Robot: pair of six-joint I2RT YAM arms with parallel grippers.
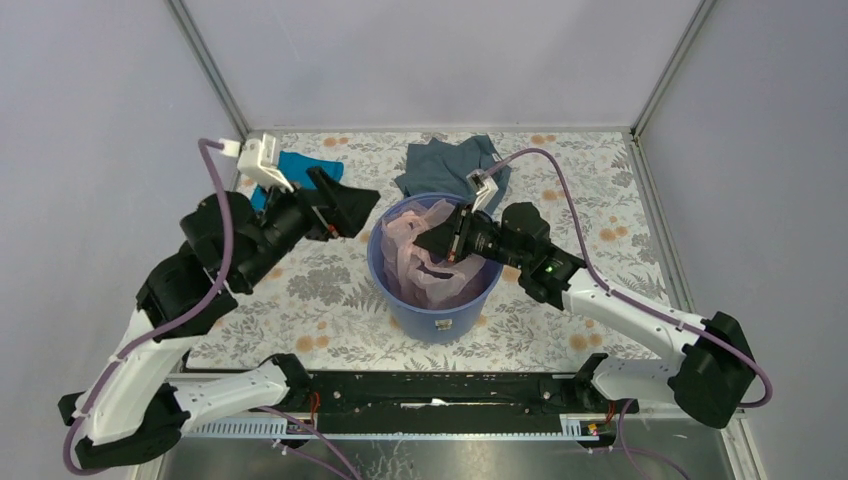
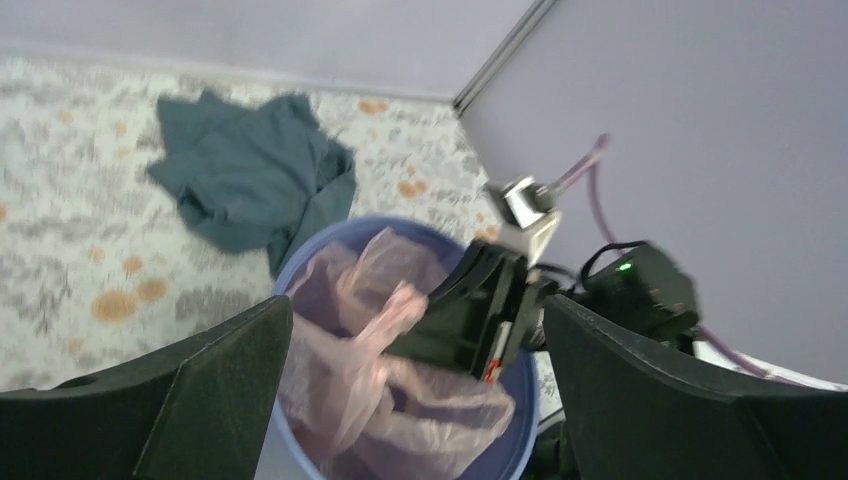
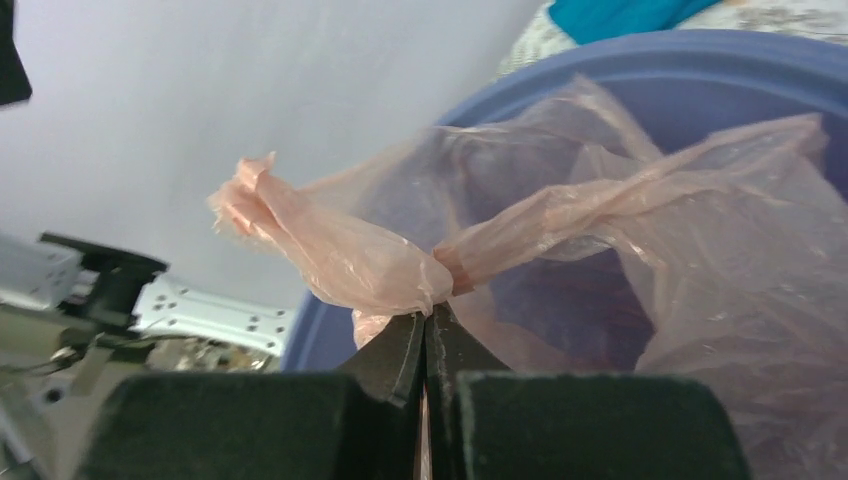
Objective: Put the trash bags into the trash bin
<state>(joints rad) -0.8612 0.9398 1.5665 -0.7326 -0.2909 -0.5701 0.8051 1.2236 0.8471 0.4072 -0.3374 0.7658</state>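
While the right gripper [image 1: 441, 243] is reaching over the trash bin [image 1: 440, 318] near the centre of the overhead frame, it is pinching a twisted fold of the pale pink trash bag [image 1: 424, 262]. In the right wrist view its 2 fingers [image 3: 395, 360] are pressing together at the bottom centre with no gap showing between them, and the film is bunching just above their tips.

The bag is lying mostly inside the blue-violet bin, crumpling against the inner wall. 1 bunched end is sticking up past the rim, toward the left of the right wrist view. The bin is standing upright on the floral table [image 1: 330, 290].

The left gripper [image 1: 360, 208] is hovering just left of the bin's rim in the overhead frame. Its 2 fingers [image 2: 215, 385] are spreading wide in the lower corners of the left wrist view, and nothing is sitting between them.

A grey-blue garment [image 1: 445, 160] is lying crumpled at the upper centre of the overhead frame, just beside the bin's far rim. A teal cloth [image 1: 298, 165] is lying at the upper left, partly hidden by the left arm.
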